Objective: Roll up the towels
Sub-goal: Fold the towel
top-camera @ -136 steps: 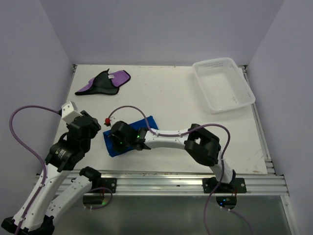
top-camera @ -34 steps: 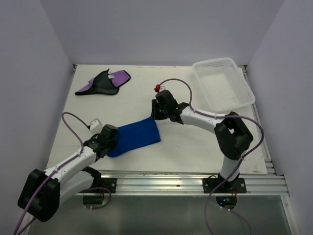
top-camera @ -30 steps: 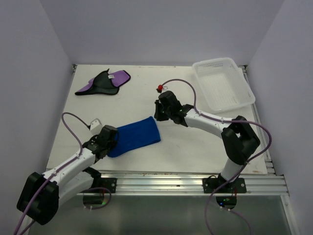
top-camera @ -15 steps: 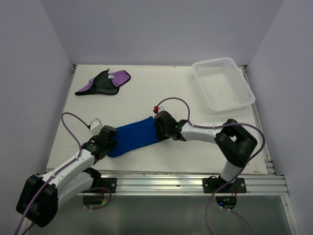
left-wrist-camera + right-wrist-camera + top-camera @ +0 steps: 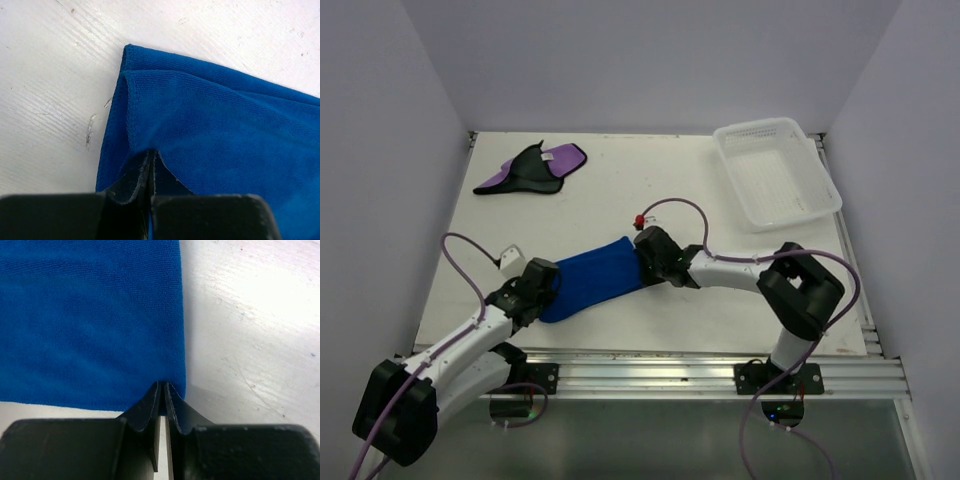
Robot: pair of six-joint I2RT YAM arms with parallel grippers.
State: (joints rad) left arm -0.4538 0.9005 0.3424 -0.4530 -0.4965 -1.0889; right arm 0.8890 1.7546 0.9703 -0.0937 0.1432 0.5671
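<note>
Left hand (image 5: 544,290): clenched on the blue towel (image 5: 595,278); in the wrist view the black fingertips (image 5: 135,175) are pressed together, with a raised fold of the cloth's doubled edge pinched between them, at the towel's 8 o'clock end.
Right hand (image 5: 648,264): grasping the same towel at its 3 o'clock end; in the wrist view the fingers are drawn almost together and the corner hem is caught at their tips.
Blue towel: laid flat on the bench (image 5: 660,190), held between the two hands, slanted from 8 o'clock up to 2 o'clock, slightly toward 7 o'clock of the bench's centre.
Purple towel (image 5: 532,168): crumpled at 10 o'clock, black side partly shown, small white tag seen, well apart from both hands.
Basket (image 5: 775,172): white mesh, set at 2 o'clock by the far corner.
</note>
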